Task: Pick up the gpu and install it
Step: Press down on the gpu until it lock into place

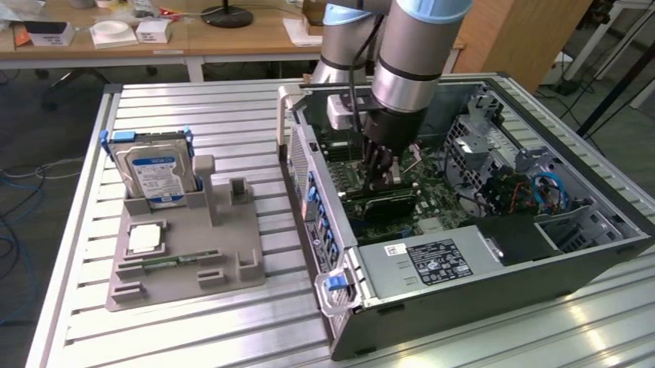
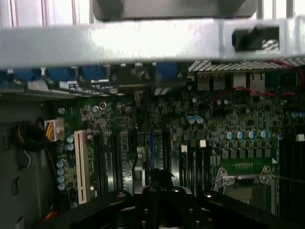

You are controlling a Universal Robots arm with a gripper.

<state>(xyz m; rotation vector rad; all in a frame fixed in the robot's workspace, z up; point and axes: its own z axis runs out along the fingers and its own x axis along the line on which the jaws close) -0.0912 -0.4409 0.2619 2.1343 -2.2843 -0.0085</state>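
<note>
Now the gpu (image 1: 387,205) sits low inside the open computer case (image 1: 573,253), at the exterior view's centre, over the motherboard (image 2: 200,129). Directly above, the gripper (image 1: 381,178) reaches down onto it (shut, though whether anything is held, I cannot tell). Farther left, a hard drive (image 1: 156,175) stands in a grey holder (image 1: 184,268).

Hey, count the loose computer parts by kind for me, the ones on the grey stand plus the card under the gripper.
Silver hard drive with blue-white label: 1
Narrow green memory stick: 1
Square silver chip: 1
Black-faced flat gpu card, below the gripper: 1
Total: 4
</note>
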